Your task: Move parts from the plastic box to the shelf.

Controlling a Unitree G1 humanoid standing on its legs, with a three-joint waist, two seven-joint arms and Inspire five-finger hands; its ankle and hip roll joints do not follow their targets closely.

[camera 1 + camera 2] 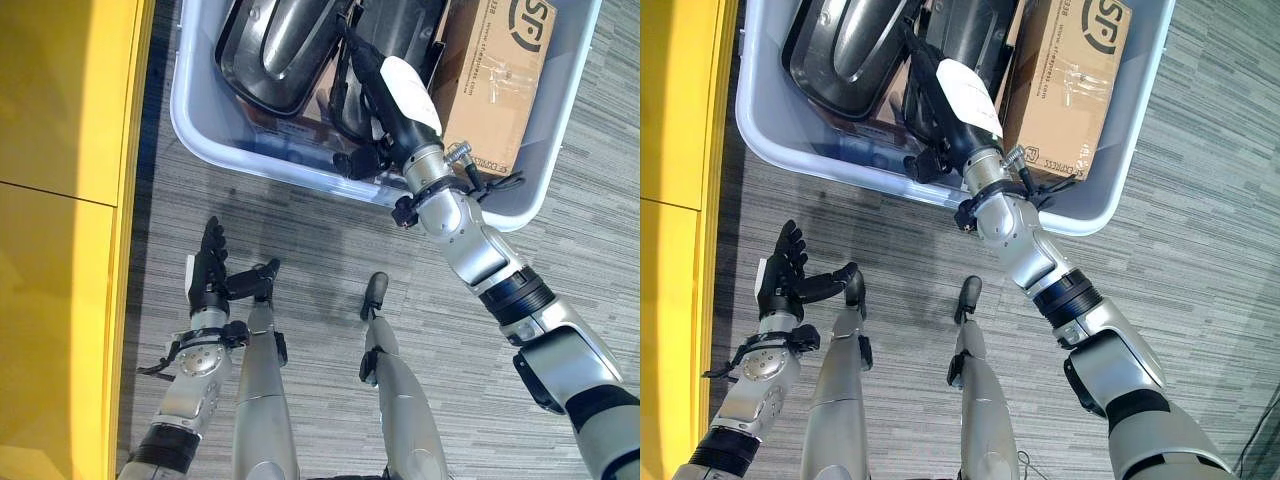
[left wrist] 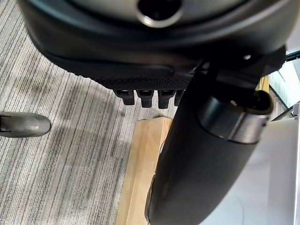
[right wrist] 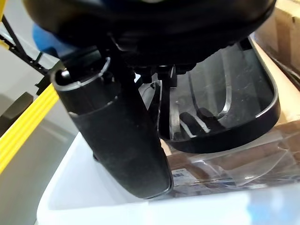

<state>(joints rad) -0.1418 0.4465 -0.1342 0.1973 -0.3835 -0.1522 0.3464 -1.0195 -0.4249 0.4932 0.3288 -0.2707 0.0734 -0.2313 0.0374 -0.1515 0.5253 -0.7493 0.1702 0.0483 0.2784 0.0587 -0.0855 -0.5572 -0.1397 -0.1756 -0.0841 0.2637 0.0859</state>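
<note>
Plastic box (image 1: pixel 560 130) on floor, black glossy part (image 1: pixel 275 50) at its far-left corner, cardboard carton (image 1: pixel 495 70) along right wall; right hand (image 1: pixel 385 85) reaching in, grip unreadable; left hand (image 1: pixel 210 270) relaxed, empty; glossy shell likely slipping or snagging neighbours.

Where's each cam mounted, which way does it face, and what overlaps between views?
Left eye: head, looking down; translucent plastic box, brown cardboard carton, both arms.
Right eye: same, offset; right hand in box.
Left wrist: along left hand; grey carpet, pale wooden board.
Right wrist: along right hand; glossy black curved part in box.
Shared: both eyes and right wrist see that part.
</note>
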